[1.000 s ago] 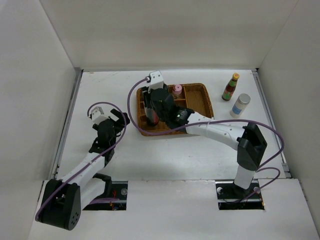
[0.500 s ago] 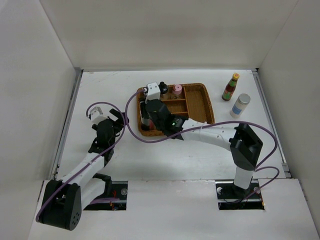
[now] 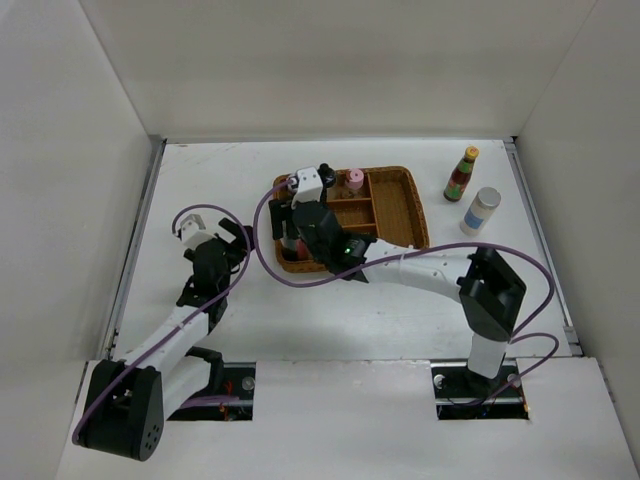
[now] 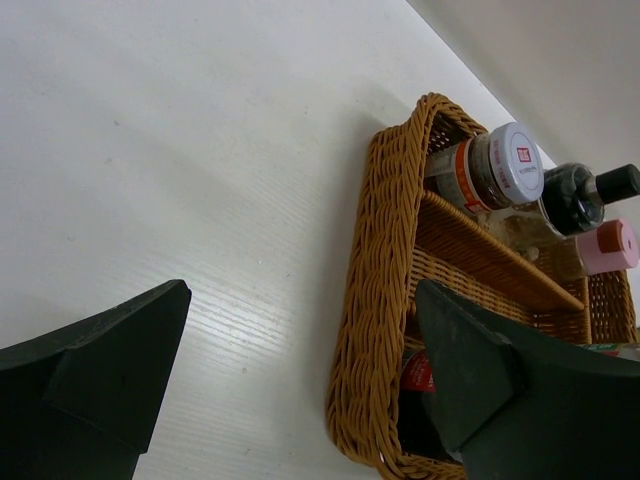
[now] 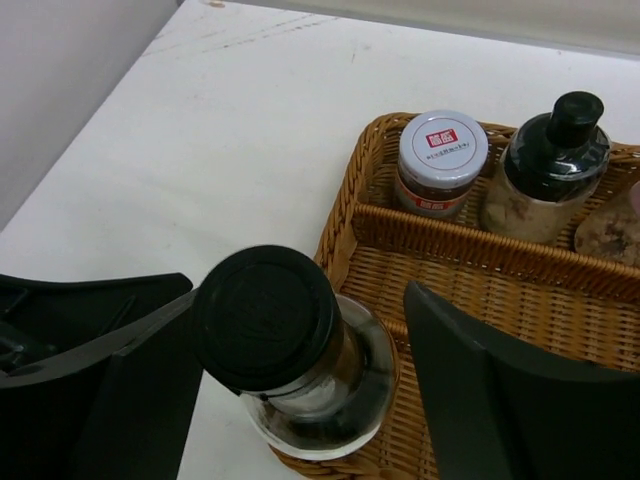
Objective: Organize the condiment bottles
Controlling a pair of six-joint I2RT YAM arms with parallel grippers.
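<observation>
**Dark-filled bottle stands between spread right fingers in the tray's corner**

We're right on the tall clear dark-filled bottle (image 5: 268,320), black lid up, standing upright in a corner compartment of the wicker tray (image 5: 338,240). It sits between the fingers (image 5: 480,380) of the right gripper (image 5: 298,283). It is tucked close against one finger, and there's a clear gap to the other. The jaws are spread wider than the bottle and are not clamped on it. Whether the close finger touches the cap we cannot tell, as it's black on black.

Just beyond those fingertips, across a wicker divider, the white-lidded jar (image 5: 442,150) and the black-capped bottle (image 5: 555,160) stand side by side. The pink-capped bottle (image 4: 612,245) is next along.

Over to the left gripper (image 4: 300,290): it is wide open with nothing between the fingers, over the table (image 3: 330,320). The tray's woven wall lies ahead of its tips.

Well apart from both grippers, the yellow-capped dark sauce bottle (image 3: 462,175) and the white-blue cylinder (image 3: 481,211) stand near each other on the table, outside the tray.
</observation>
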